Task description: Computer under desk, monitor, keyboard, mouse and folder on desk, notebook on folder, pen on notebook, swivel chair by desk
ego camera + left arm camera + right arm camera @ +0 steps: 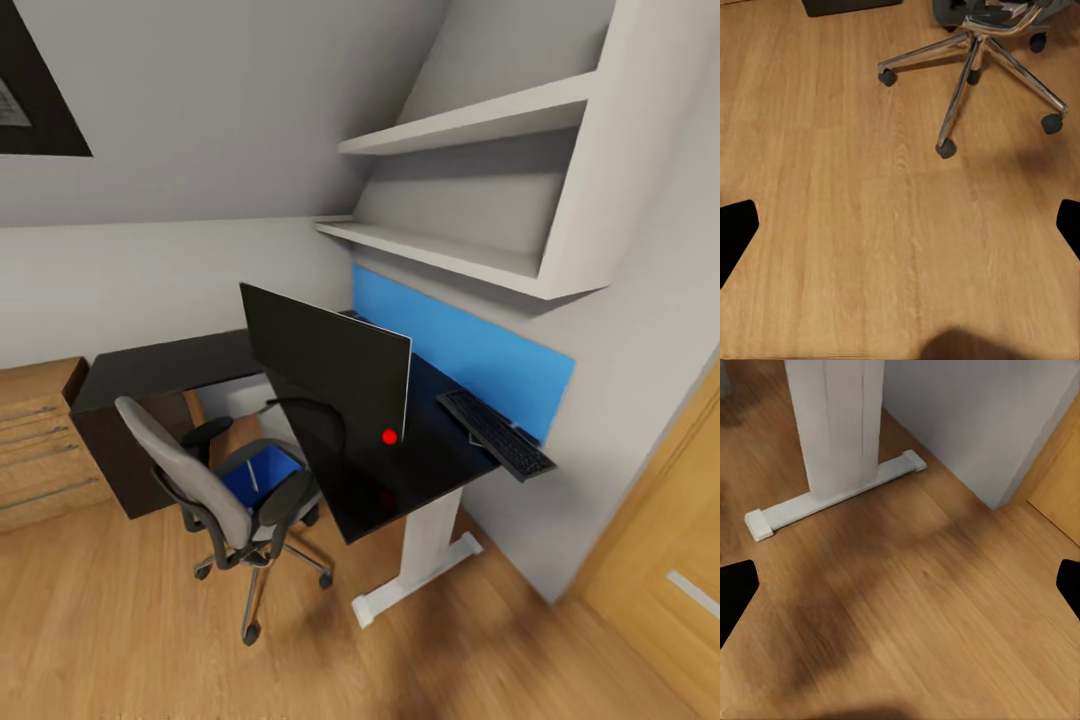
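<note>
Wide black monitor (330, 365) and slim black-keyed keyboard (495, 434) are seen on glossy black desk (440, 455) — bright blue folder (262, 475) is left on grey swivel chair (225, 490). Both grippers are spread wide, nothing held.

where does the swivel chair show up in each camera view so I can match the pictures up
Head view: the swivel chair stands lower left of centre, by the desk, with the blue folder on its seat.
Left wrist view: its chrome base and castors sit at the upper right.
Right wrist view: not in it.
Shared landmark: the light wood floor.
</note>
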Motion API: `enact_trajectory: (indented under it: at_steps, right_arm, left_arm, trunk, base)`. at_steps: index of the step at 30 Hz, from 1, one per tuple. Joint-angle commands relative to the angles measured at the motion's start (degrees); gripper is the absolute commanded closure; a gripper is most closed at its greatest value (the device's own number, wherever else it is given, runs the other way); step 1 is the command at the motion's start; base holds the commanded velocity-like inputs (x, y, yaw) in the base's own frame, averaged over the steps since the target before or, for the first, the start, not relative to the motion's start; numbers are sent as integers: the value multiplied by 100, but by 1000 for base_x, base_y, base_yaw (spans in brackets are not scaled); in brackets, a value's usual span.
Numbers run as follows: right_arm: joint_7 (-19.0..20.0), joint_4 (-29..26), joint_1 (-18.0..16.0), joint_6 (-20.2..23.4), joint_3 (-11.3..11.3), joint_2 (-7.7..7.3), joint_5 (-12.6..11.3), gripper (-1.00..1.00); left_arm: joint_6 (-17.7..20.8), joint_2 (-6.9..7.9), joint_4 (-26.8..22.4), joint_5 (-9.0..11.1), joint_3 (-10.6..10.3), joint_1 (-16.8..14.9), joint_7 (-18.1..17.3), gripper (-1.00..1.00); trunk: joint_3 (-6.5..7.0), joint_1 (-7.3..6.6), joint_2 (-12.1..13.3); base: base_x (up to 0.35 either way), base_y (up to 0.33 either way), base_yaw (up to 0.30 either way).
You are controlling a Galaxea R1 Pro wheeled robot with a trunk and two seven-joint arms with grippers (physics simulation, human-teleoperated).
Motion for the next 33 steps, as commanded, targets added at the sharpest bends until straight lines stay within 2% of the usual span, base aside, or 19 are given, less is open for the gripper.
enact_trajectory:
  at_steps: [1,11,15,16,22,23,25,26,30,31,33]
  right_arm:
    - [-42,1,-3,-9,16,-4,16,-100]
    - [-42,-1,-1,7,13,-25,14,-100]
    - [-42,-4,-2,80,10,-27,10,-100]
    - [-42,-14,-2,236,5,-26,5,-100]
    - [-48,-53,-3,727,-2,-21,0,-100]
    - [-49,-62,-3,836,-5,-21,-2,-100]
    - [-50,-69,-3,926,-7,-23,-4,-100]
    - [-52,-75,-3,998,-8,-22,-5,-100]
    - [-57,-163,-4,1127,-15,-22,-11,-100]
    - [-59,-303,-67,1452,-18,-38,-24,-100]
    - [-60,-332,-133,1694,-18,-70,-29,-100]
  left_arm:
    - [-15,-6,-2,38,-15,-7,11,-100]
    - [40,-20,-82,52,-11,-8,22,-100]
    - [72,-20,-147,144,-11,-7,23,-100]
    - [206,-21,-188,364,-11,-8,23,-100]
    - [889,-10,-478,875,-11,-9,22,-100]
    - [1131,-1,-550,1007,-11,-9,19,-100]
    - [1405,9,-601,1129,-11,-9,17,-100]
    - [1696,19,-635,1233,-11,-9,14,-100]
    - [2330,53,-684,1386,-11,-12,4,-100]
    - [2728,74,-700,1438,-11,-16,-9,-100]
    - [2817,78,-703,1447,-11,-17,-17,-100]
  trunk:
    - [-27,24,-48]
    - [-207,243,-449]
    - [-278,331,-609]
    - [-296,353,-649]
    - [-404,485,-890]
    - [-422,507,-930]
    - [-458,551,-1010]
    - [-476,573,-1050]
    - [-548,661,-1211]
    - [-566,683,-1251]
    - [-602,727,-1331]
  base:
    - [0,0,281]
    - [0,0,281]
    - [0,0,281]
    - [0,0,280]
    - [0,0,275]
    - [0,0,271]
    - [0,0,271]
    - [0,0,270]
    - [0,0,271]
    - [0,0,278]
    - [0,0,280]
